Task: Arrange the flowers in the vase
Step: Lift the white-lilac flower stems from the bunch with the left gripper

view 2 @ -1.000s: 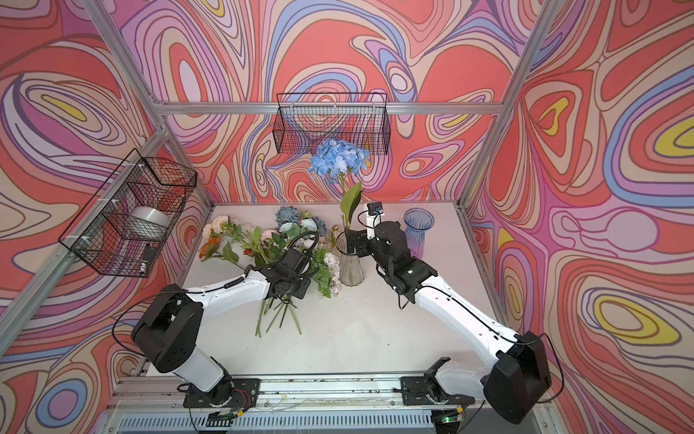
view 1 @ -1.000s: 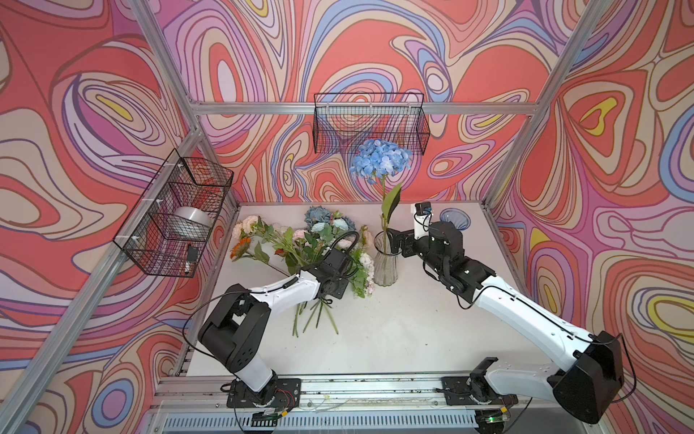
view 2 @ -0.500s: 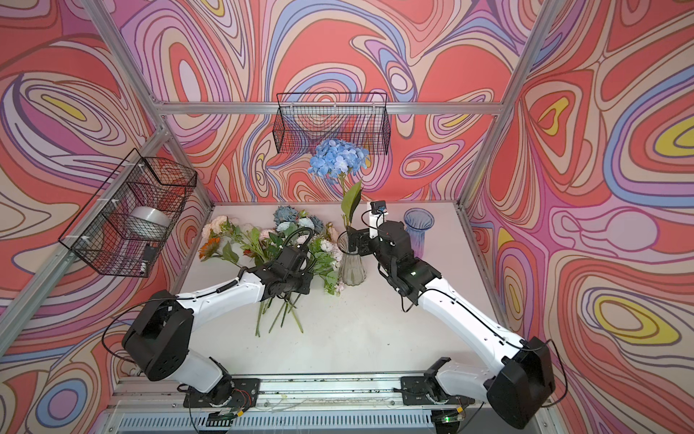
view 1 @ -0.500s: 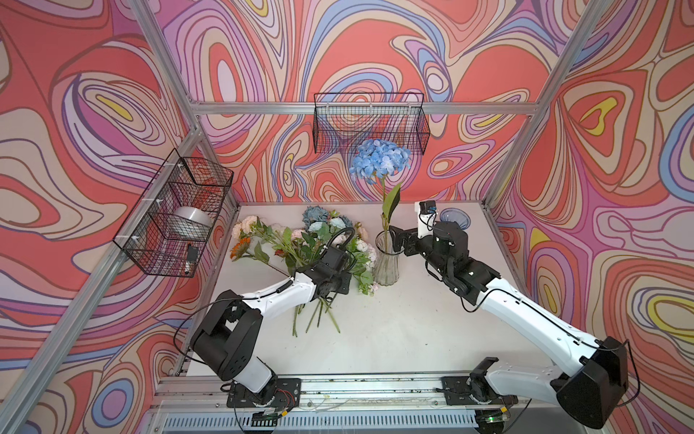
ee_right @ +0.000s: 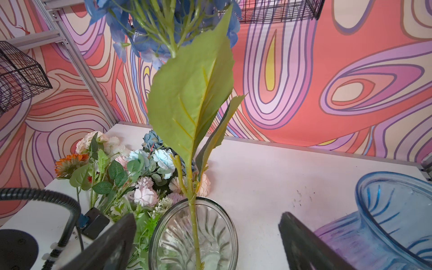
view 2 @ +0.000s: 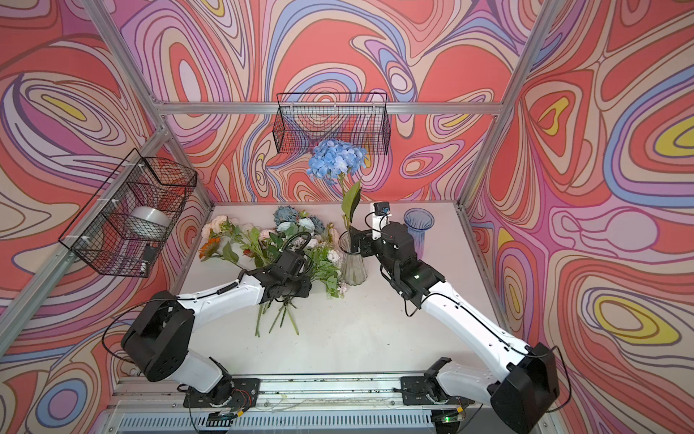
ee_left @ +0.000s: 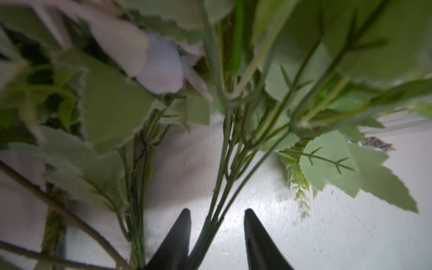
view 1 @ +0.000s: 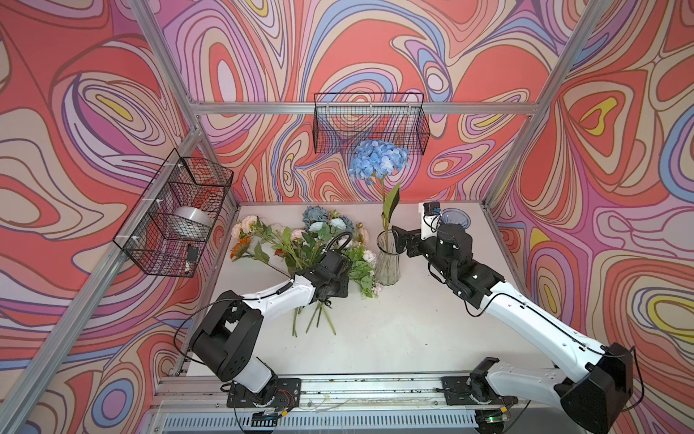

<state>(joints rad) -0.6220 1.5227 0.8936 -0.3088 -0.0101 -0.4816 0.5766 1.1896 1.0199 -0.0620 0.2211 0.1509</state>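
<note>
A clear ribbed glass vase point(view 1: 387, 263) point(view 2: 352, 265) point(ee_right: 177, 236) stands mid-table holding one tall blue hydrangea point(view 1: 379, 159) point(view 2: 337, 159). The other flowers point(view 1: 300, 240) point(view 2: 270, 242) point(ee_right: 131, 168) lie in a heap left of it, stems toward the front. My left gripper point(ee_left: 216, 211) is low over those stems, open, with a few thin green stems point(ee_left: 219, 187) running between its fingers and leaning on one. In both top views its black wrist point(view 1: 326, 278) hides the fingers. My right gripper point(ee_right: 207, 216) point(view 1: 400, 238) is wide open beside the vase's mouth, gripping nothing.
A blue glass vase point(view 1: 454, 218) point(view 2: 418, 225) point(ee_right: 385, 222) stands at the back right, close behind my right wrist. Wire baskets hang on the back wall point(view 1: 370, 124) and the left wall point(view 1: 176, 214); the left one holds a silver roll.
My left gripper was shut a second ago and now stands open around the stems. The left arm has stayed over the heap. The right arm has barely moved.
</note>
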